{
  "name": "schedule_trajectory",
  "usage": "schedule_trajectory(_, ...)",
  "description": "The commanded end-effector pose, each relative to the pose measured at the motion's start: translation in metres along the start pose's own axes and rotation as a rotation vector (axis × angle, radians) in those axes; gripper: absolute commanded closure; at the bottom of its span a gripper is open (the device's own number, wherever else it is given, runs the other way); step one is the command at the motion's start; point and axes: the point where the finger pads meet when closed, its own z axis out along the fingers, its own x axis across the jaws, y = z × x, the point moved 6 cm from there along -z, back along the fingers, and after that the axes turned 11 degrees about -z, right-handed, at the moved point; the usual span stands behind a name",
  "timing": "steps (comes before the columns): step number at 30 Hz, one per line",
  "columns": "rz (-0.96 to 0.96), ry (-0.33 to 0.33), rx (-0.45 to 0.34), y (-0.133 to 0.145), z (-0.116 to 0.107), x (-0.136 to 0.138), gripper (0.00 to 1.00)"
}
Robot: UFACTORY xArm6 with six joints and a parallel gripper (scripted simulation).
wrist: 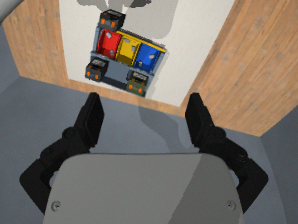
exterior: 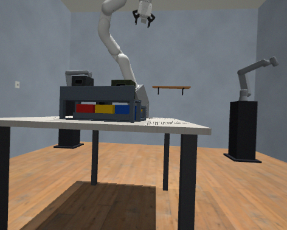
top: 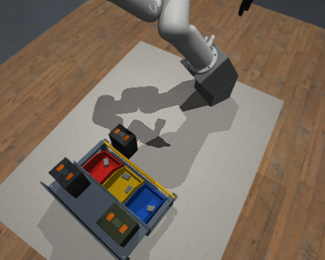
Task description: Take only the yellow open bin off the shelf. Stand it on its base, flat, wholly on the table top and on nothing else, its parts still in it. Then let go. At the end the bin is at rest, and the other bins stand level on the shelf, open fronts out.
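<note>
We're looking at a gripper [top: 242, 12] [exterior: 142, 25] [wrist: 144, 103] high above the scene, its jaws spread fully wide with nothing between them. Our yellow open bin [top: 119, 187] [exterior: 104, 109] [wrist: 128, 51] is sitting in the shelf [top: 87, 203] [exterior: 96, 92] [wrist: 114, 76], in the middle of the row, two small grey parts [top: 125, 176] inside. We have the red bin [top: 97, 170] [exterior: 86, 108] [wrist: 107, 46] close on one side and the blue bin [top: 140, 203] [exterior: 122, 109] [wrist: 146, 59] close on the other, so there's little room at its flanks. Along the front, we see a yellow rail [top: 139, 169] running past all three. And look at the cases: a black case [top: 123, 141] [wrist: 111, 20] stands on the table top [top: 230, 155] [exterior: 200, 131] [wrist: 200, 30], just outside the rail by the red bin's end, narrowing the way on that side. Up on the shelf's top board, we've got another black case [top: 69, 177] [exterior: 82, 81] [wrist: 96, 68] at one end and an olive case [top: 118, 225] [exterior: 123, 82] [wrist: 136, 82] at the other, both rising beside the way down to the bins. Further back, we spot two other robot arms [exterior: 78, 73] [exterior: 243, 80] on pedestals, well apart from the table.
</note>
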Motion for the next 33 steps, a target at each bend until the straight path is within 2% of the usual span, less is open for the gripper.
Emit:
schedule_trajectory(1, -0.001, 0.001, 0.000, 0.000, 0.000, 0.000, 0.00)
schedule_trajectory(4, -0.001, 0.001, 0.000, 0.000, 0.000, 0.000, 0.00)
schedule_trajectory(9, -0.221, -0.136, -0.008, -0.038, 0.005, -0.025, 0.00)
schedule_trajectory(21, -0.221, -0.136, -0.008, -0.038, 0.005, -0.025, 0.00)
schedule_trajectory(26, -0.441, -0.274, -0.016, -0.078, 0.012, -0.051, 0.00)
schedule_trajectory(33, -0.441, -0.274, -0.016, -0.078, 0.012, -0.051, 0.00)
